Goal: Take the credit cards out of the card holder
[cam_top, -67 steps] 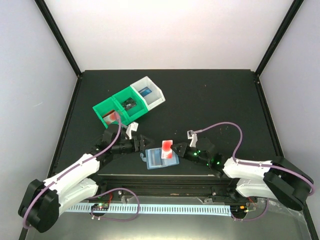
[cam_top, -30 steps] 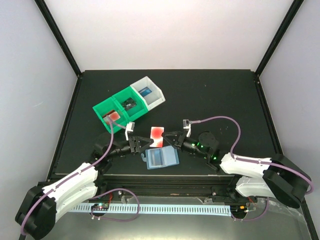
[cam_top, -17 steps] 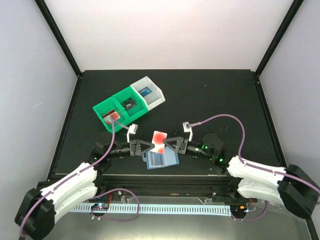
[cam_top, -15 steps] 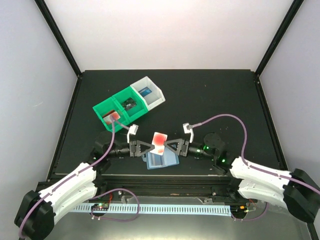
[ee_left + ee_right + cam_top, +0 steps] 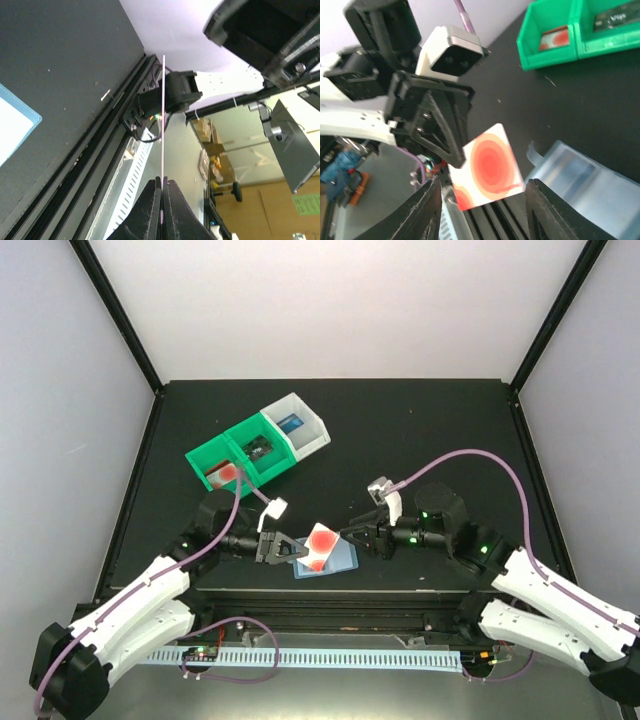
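Nearest the arm bases: the card holder (image 5: 342,562) lies flat on the table (image 5: 450,440), close to the near edge. Whether a card is left inside cannot be told.

Just above it is the red card (image 5: 321,543) with the round mark, clear of the sleeve and pinched by one edge in the clenched left gripper (image 5: 284,548). The left wrist view shows it edge-on, with its long axis running slantwise across the line between the grippers.

The right gripper (image 5: 358,535) sits just beside the card's right edge, with its jaws apart and that edge between them.

Farther back and left is the green bin (image 5: 203,462), holding a second red card (image 5: 224,473) — the white bin (image 5: 312,426) sits beyond it.

Judgement: the left arm is nearer the green bin and alone carries the card — any drop-off there runs back and leftward.
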